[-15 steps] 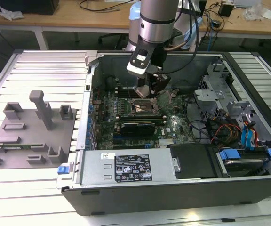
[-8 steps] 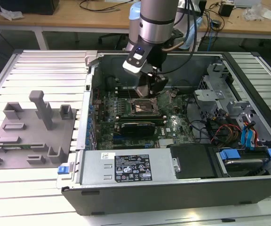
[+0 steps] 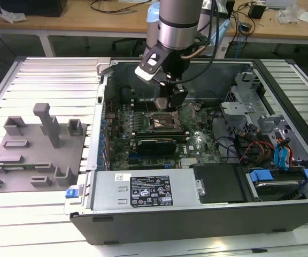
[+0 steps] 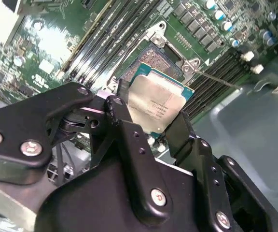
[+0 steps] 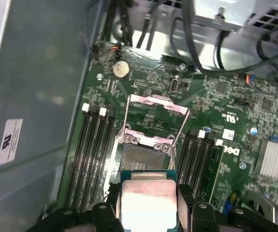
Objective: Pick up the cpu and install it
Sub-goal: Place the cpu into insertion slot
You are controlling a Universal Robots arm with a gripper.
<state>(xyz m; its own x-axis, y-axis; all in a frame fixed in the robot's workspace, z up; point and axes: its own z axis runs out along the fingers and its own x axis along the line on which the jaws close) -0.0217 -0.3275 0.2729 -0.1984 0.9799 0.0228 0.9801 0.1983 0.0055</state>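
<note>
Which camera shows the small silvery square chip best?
Second wrist view: nearly the whole metal top of the small silvery square cpu shows in the gripper. The first wrist view crops it at the frame edge; in the exterior view it is small and blurred.

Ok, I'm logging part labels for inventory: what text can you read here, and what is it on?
No text can be quoted reliably.
Power supply label: print too small to read.
Sticker on the case wall: a mark and fine lines, not legible.
cpu, held in the tool: faint lid engraving, not legible.
Motherboard: white silkscreen, too small to read.
</note>
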